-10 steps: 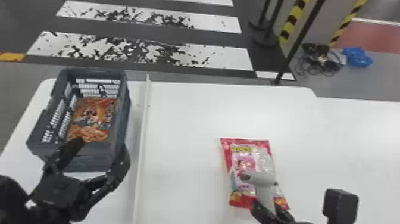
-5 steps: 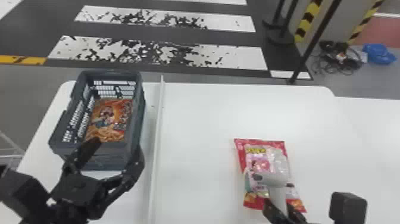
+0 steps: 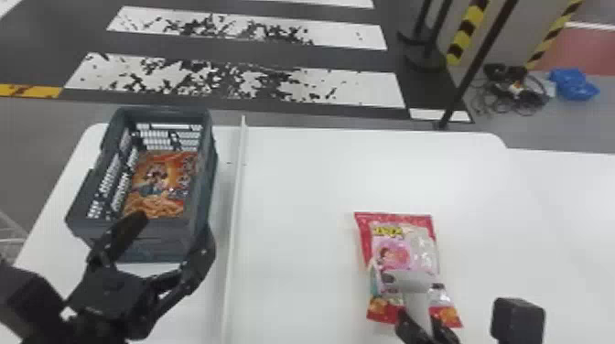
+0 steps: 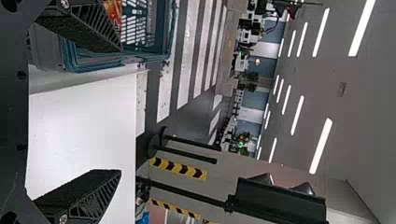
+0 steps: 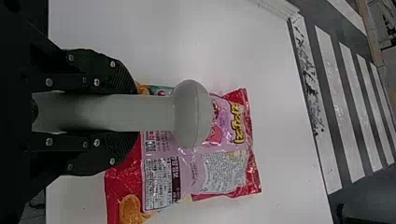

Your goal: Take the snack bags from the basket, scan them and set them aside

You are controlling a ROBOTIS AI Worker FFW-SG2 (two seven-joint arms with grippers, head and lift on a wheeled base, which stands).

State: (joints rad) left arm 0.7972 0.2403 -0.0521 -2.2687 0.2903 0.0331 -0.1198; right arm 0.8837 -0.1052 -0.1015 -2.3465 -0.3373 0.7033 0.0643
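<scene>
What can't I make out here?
- Head view: whether anything lies under the orange bag in the basket; the bag covers it.
- Left wrist view: most of that bag, cut off by the top edge.
- Right wrist view: the middle of the red-and-pink bag, behind the scanner; a corner is cut off below.

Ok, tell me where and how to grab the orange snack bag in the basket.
The orange snack bag is best pinched across its middle, coming from straight above. It lies low, printed face up, and the basket walls it in all round, which rules out a sideways approach. The open left gripper could probably straddle it and gather the soft pack inward.
</scene>
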